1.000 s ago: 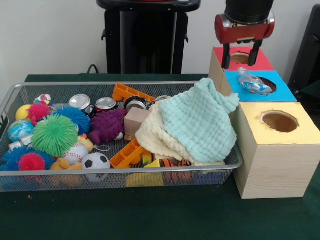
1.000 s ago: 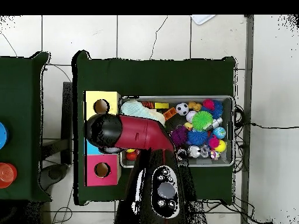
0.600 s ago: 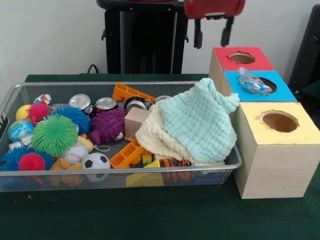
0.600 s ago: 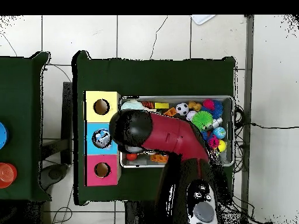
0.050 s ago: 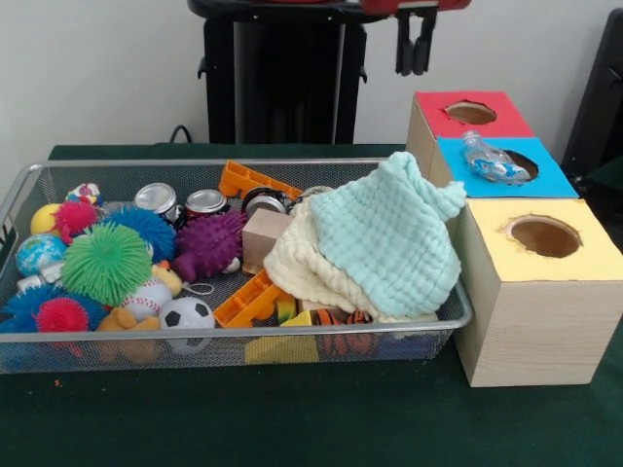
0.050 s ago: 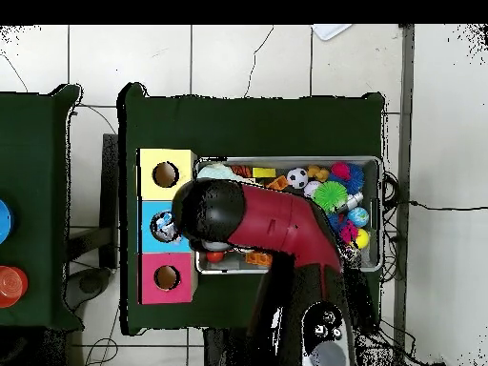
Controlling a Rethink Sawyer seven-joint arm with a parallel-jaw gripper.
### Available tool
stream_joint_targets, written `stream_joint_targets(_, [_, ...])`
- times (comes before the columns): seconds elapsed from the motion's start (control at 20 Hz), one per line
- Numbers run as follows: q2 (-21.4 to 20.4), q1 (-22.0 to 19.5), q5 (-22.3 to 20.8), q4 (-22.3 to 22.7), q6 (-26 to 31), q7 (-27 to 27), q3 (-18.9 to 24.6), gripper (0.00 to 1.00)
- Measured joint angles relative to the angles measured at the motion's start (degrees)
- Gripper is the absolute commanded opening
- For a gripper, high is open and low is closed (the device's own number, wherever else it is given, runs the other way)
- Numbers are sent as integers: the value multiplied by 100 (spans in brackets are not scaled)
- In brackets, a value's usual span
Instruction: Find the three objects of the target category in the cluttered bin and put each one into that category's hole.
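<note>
Your claw (image 5: 415, 44) hangs empty, fingers seemingly nearly together, above the bin (image 5: 458, 309); a bottle (image 5: 492, 161) rests across the blue hole (image 5: 521, 165).

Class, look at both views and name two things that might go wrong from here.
The clear bottle lies across the blue box's hole, not dropped in; it may stay stuck or roll off. The green cloth covers part of the bin, so targets beneath may be missed.

Dark green table (image 5: 292, 418), wire mesh bin (image 5: 234, 345) of clutter, 3 holed boxes (image 5: 535, 311) just beside it
</note>
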Motion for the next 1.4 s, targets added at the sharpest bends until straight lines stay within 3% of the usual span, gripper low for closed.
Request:
stream_joint_targets(0.4, [17,540,68,-26,3,58,2,0])
stream_joint_targets(1.15, [161,498,128,-12,-27,58,-32,0])
stream_joint_targets(1.4, [309,669,332,17,-372,78,-58,0])
